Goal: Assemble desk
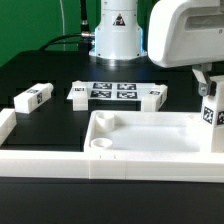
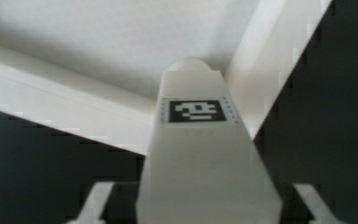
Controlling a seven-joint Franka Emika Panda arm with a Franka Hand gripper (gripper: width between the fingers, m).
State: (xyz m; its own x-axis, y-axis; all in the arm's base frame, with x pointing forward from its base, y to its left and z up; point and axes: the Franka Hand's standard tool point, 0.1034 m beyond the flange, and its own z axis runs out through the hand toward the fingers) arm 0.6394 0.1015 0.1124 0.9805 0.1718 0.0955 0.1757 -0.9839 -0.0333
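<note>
Hand (image 1: 208, 98) clamped tight on the held leg (image 1: 210, 116), fingers pressed to its sides, at the near right corner of the desk tray (image 1: 140, 152). Whether it touches the tray floor, I can't tell. Inside the tray there's a round socket (image 1: 102, 145) in the near left corner. From the wrist, the leg's square tag (image 2: 197, 110) shows a black-and-white pattern, no readable letters. Beyond, on the black tabletop (image 1: 45, 68), a left leg (image 1: 32, 99), middle leg (image 1: 78, 93) and right leg (image 1: 152, 97) lie loose around the marker board (image 1: 113, 90).
</note>
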